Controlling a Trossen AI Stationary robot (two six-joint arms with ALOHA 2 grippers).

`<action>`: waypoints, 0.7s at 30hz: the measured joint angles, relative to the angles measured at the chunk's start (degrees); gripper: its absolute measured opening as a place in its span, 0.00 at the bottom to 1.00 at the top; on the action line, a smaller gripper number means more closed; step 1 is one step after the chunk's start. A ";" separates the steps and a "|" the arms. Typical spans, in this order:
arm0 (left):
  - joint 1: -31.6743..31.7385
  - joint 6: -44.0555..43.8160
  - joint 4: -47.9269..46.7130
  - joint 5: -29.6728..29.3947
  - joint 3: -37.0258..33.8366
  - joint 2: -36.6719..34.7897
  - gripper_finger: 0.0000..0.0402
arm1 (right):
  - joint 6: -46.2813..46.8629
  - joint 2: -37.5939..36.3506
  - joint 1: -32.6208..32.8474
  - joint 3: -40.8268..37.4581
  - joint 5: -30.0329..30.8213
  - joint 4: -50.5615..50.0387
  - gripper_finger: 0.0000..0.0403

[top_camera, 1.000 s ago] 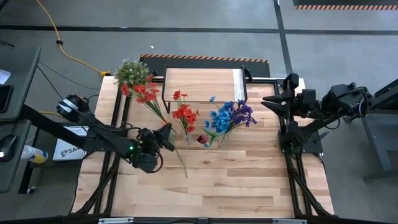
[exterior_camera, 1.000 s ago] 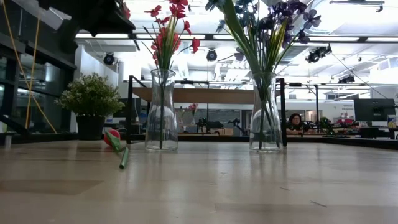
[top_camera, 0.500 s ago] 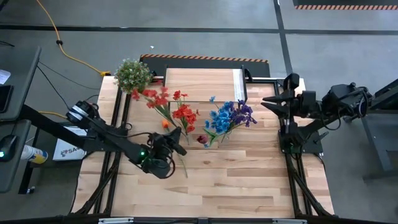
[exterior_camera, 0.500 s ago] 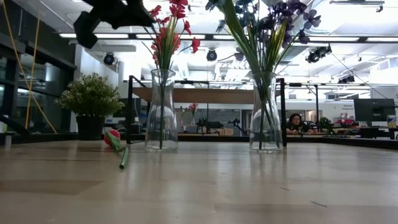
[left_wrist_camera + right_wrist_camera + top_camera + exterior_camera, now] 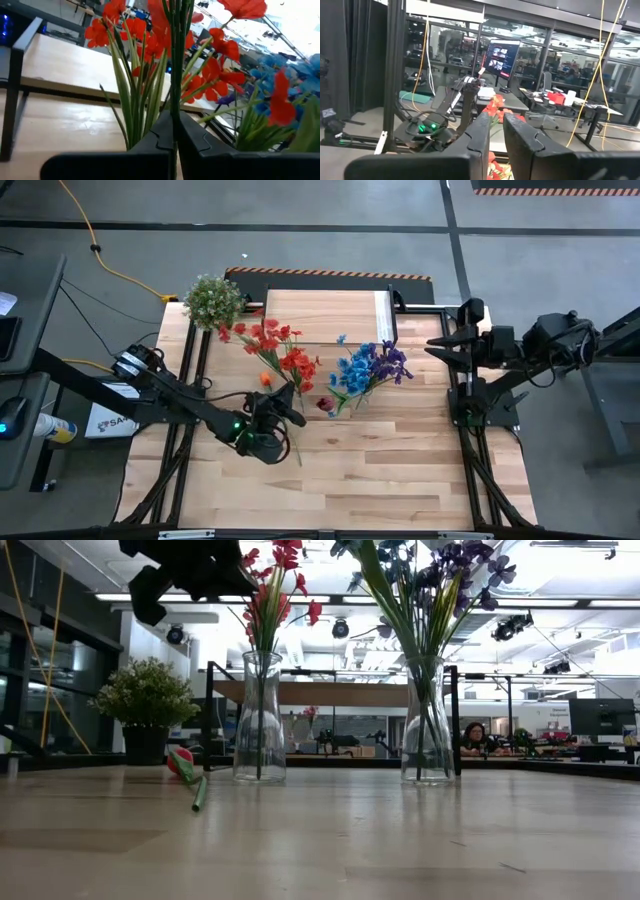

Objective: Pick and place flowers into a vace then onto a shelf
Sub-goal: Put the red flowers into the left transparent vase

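Stems [image 5: 172,60] look light and bendy, so the left gripper [image 5: 174,131] pinching the thin green stalk around its middle seems right, while the right gripper [image 5: 496,132] waits nearly closed, holding nothing.

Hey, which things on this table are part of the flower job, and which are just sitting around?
Part of the job:
red stem, clamped in the left gripper
red-flower vase
blue-flower vase
shelf
loose red bloom on the tabletop

Just lying about:
potted plant
right gripper, parked at the side
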 joint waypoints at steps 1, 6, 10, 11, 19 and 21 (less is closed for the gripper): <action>0.07 0.05 -0.06 0.00 0.00 0.00 0.09 | 0.06 -0.04 0.00 0.00 -0.19 -0.11 0.12; 0.02 0.10 -1.48 0.02 0.00 0.00 0.09 | 0.09 -0.07 0.00 0.00 -0.21 -0.47 0.12; 0.05 0.41 -2.47 0.02 0.00 -0.01 0.09 | -0.23 -0.07 0.00 0.00 -0.21 -0.47 0.13; 0.05 0.41 -2.97 0.02 -0.01 0.00 0.09 | -0.35 -0.07 0.00 0.00 -0.21 -0.47 0.13; 0.85 0.40 -5.40 0.04 -0.02 -0.02 0.09 | -0.48 -0.07 0.00 0.00 -0.23 -1.30 0.12; 1.65 0.40 -5.75 0.04 -0.02 -0.02 0.09 | -0.48 -0.07 0.00 0.00 -0.25 -1.65 0.12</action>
